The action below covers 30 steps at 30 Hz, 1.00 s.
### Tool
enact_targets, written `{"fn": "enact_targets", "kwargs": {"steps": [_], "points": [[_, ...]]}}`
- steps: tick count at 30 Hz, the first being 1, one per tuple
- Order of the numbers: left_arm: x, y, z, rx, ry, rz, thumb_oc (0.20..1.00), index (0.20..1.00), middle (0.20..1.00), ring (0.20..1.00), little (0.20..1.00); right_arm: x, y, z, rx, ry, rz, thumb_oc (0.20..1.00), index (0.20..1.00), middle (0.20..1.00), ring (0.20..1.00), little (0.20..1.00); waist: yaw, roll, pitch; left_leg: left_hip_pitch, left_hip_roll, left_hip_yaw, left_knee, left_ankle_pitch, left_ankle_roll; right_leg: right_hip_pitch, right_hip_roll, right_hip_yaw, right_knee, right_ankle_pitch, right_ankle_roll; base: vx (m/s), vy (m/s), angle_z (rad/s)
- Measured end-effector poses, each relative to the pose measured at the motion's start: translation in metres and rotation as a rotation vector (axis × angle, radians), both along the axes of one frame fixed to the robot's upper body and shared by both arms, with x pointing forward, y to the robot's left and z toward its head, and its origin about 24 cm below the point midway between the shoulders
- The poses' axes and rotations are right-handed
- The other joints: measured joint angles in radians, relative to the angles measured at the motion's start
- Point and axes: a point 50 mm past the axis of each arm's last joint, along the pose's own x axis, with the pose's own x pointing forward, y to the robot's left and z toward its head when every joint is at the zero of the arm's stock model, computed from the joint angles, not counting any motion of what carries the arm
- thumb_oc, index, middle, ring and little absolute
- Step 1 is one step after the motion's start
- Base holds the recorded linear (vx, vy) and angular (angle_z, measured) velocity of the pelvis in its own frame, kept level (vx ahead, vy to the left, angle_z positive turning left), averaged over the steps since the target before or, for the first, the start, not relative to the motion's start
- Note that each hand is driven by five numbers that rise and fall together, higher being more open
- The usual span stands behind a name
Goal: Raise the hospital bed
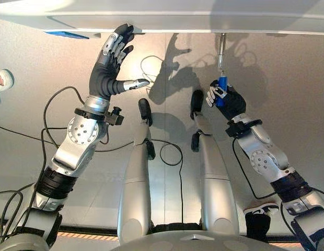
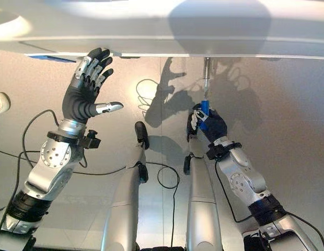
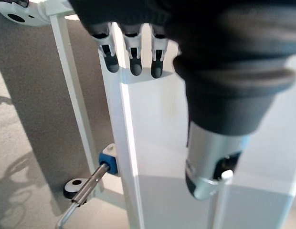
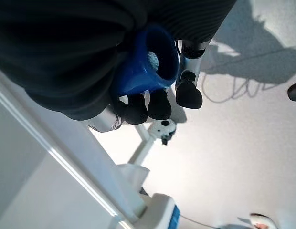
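The white footboard (image 1: pixel 204 15) of the hospital bed runs across the far side of the floor. A metal crank shaft (image 1: pixel 221 52) sticks out from under it and ends in a blue handle (image 1: pixel 221 91). My right hand (image 1: pixel 231 103) is shut on that handle; in the right wrist view the blue handle (image 4: pixel 148 67) sits in the palm with the fingers (image 4: pixel 160 102) curled round it. My left hand (image 1: pixel 107 68) is raised and open, its straight fingers (image 3: pixel 133 57) reaching the footboard's edge (image 3: pixel 157 133).
A crank shaft (image 3: pixel 88 188) enters a blue and white fitting (image 3: pixel 110 160) on the bed frame, with a caster wheel (image 3: pixel 71 187) beside it. A small white object (image 1: pixel 2 79) lies on the grey floor at the far left.
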Motion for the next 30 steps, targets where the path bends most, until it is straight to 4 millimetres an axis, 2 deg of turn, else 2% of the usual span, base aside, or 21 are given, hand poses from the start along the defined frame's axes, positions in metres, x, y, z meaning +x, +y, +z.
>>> {"fn": "enact_targets", "kwargs": {"steps": [9,15,18,20,24,28,30], "points": [[-0.005,0.003,-0.001,0.001,-0.004,-0.005,1.000,1.000,1.000,1.000,1.000,-0.001,-0.007,-0.002,0.013,-0.007,-0.027,0.200,0.200,0.200,0.200,0.200,-0.018,-0.005,0.002,0.015,-0.006,0.025,-0.005,-0.010,0.007,0.000,-0.002,0.026,-0.001,0.003,0.003,-0.01,-0.033,-0.04],[-0.007,0.002,0.000,0.007,-0.010,-0.023,1.000,1.000,1.000,1.000,1.000,0.008,-0.026,-0.007,-0.037,-0.025,-0.153,0.200,0.200,0.200,0.200,0.200,-0.021,-0.019,0.002,0.016,-0.008,0.023,-0.004,-0.009,0.008,0.002,-0.004,0.027,0.000,0.003,0.007,0.00,-0.006,0.00],[-0.008,0.002,0.000,0.000,-0.011,-0.030,1.000,1.000,1.000,1.000,1.000,0.023,-0.040,-0.008,-0.094,-0.027,-0.246,0.200,0.200,0.200,0.200,0.200,-0.022,-0.022,0.001,0.016,-0.009,0.022,-0.001,-0.009,0.009,0.006,-0.006,0.027,-0.002,0.003,0.011,0.00,0.000,0.00],[-0.010,0.000,0.002,-0.003,-0.016,-0.044,1.000,1.000,1.000,1.000,1.000,0.042,-0.059,-0.008,-0.194,0.003,-0.371,0.200,0.200,0.200,0.200,0.200,-0.021,-0.025,0.001,0.012,-0.010,0.021,0.001,-0.009,0.010,0.004,-0.008,0.027,-0.004,0.005,0.014,0.00,0.000,0.00],[-0.013,-0.001,0.005,-0.034,-0.030,-0.075,1.000,1.000,1.000,1.000,1.000,0.053,-0.068,-0.006,-0.253,0.022,-0.441,0.200,0.200,0.200,0.200,0.200,-0.017,-0.025,0.001,-0.011,-0.011,0.020,0.003,-0.010,0.016,-0.018,-0.009,0.027,-0.003,0.009,0.016,0.00,0.000,0.00],[-0.014,-0.005,0.004,-0.004,-0.016,-0.106,1.000,1.000,1.000,1.000,1.000,0.083,-0.080,0.005,-0.381,0.105,-0.518,0.200,0.200,0.200,0.200,0.200,-0.007,-0.025,0.001,-0.050,-0.016,0.018,0.014,-0.005,0.015,-0.050,-0.014,0.026,-0.001,0.012,0.018,0.00,0.003,0.01],[-0.013,-0.008,0.003,0.007,-0.002,-0.126,1.000,1.000,1.000,1.000,1.000,0.091,-0.083,0.012,-0.433,0.122,-0.542,0.200,0.200,0.200,0.200,0.200,0.002,-0.024,0.001,-0.067,-0.018,0.016,0.020,-0.003,0.017,-0.063,-0.017,0.024,-0.001,0.013,0.018,0.01,0.010,0.02]]}}
